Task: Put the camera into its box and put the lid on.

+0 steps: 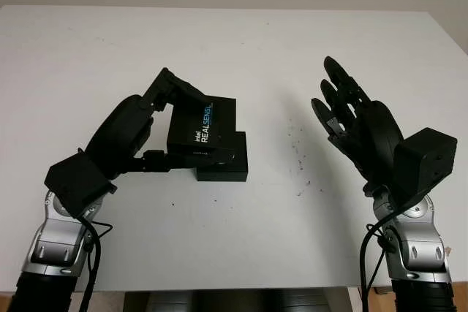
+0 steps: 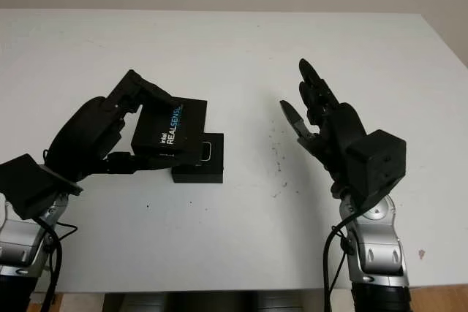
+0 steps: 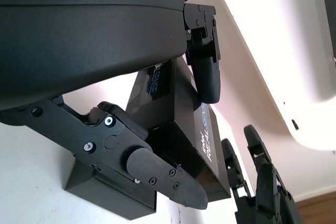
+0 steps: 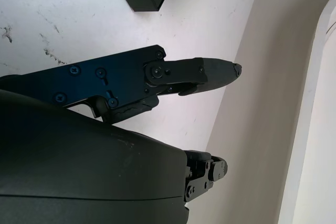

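White tabletop (image 1: pixel 241 49) runs bare and wide on every side of the action, its near edge just ahead of the robot's forearms and its far edge meeting a pale wall. The right hand (image 1: pixel 351 118) hovers released above the right half of the table, holding nothing, well apart from the box. At centre-left, the left hand (image 1: pixel 146 126) clasps the black lid (image 1: pixel 201 126), tilted, its printed face angled up and its near edge over the black box base (image 1: pixel 223 166), which sits flat on the table with its long axis running left to right. White and blue lettering along the lid reads "intel REALSENSE". Scattered dark specks mark the surface between box and right hand.
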Controlling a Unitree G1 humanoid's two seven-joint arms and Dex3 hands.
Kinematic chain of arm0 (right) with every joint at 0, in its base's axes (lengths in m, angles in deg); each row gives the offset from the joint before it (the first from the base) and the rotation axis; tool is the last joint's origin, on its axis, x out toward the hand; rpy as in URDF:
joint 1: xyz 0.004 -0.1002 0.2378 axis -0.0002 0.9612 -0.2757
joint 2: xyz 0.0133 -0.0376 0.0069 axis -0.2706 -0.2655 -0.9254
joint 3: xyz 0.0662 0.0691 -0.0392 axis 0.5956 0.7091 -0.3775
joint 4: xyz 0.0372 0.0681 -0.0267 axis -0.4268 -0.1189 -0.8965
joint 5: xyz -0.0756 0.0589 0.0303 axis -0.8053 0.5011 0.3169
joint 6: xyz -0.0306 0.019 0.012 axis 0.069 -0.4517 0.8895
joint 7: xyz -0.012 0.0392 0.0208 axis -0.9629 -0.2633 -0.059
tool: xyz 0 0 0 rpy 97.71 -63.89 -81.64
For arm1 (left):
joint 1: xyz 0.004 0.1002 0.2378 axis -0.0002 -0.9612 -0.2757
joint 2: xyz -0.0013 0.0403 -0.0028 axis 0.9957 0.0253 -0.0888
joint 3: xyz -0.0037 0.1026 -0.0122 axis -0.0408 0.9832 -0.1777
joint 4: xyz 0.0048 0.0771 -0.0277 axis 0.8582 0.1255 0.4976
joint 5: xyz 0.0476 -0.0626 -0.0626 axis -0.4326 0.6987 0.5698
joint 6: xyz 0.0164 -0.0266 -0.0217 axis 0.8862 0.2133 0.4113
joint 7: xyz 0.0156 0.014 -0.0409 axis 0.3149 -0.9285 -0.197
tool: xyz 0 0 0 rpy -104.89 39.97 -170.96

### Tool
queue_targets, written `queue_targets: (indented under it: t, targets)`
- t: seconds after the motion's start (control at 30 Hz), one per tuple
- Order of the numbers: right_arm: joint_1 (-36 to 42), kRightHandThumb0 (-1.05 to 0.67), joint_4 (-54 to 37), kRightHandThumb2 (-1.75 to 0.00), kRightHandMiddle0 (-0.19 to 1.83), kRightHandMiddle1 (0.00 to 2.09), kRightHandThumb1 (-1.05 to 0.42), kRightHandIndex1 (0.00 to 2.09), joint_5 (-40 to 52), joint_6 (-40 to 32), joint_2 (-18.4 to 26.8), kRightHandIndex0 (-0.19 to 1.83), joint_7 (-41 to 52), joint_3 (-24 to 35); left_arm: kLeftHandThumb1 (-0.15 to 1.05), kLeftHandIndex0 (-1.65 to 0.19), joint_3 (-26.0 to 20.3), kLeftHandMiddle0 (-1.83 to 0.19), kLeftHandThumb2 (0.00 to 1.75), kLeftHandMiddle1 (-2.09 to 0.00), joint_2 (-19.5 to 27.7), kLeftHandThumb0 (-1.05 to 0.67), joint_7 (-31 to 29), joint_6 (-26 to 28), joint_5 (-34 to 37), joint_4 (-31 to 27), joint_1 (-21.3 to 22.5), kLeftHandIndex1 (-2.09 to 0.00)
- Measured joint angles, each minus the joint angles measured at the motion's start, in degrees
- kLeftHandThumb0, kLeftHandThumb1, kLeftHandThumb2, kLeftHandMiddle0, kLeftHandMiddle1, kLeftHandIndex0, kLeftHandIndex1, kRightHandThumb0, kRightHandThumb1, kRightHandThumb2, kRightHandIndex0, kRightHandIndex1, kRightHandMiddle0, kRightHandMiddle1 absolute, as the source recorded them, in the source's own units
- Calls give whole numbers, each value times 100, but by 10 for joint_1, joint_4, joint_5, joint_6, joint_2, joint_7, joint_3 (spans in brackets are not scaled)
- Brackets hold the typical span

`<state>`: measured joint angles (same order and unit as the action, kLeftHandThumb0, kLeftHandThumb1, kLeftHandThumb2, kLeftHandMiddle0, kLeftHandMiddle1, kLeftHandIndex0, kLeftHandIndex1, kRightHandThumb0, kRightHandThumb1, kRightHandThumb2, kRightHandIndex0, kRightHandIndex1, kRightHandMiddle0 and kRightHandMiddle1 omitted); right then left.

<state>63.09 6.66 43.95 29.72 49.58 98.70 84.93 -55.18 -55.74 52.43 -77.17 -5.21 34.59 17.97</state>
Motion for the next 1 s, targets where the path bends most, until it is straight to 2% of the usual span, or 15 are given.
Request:
queue_targets:
  t: [0.4, 0.77, 1.0]
  targets:
    - [2, -63, 0, -28, 13, 6, -105, 6, 1, 2, 0, 9, 8, 0, 105, -5, 24, -4, 24, -209, -44, -40, 61, -96, -85, 124, 37, -193]
    - [3, -64, 2, -27, 13, 6, -105, 6, 7, 17, 0, 9, 16, 0, 105, -2, 29, -3, 24, -209, -58, -39, 69, -107, -90, 168, 44, -190]
    - [6, -65, 2, -26, 14, 6, -105, 6, 8, 17, 0, 10, 13, 0, 105, 0, 30, -3, 25, -209, -58, -39, 70, -109, -92, 175, 45, -190]
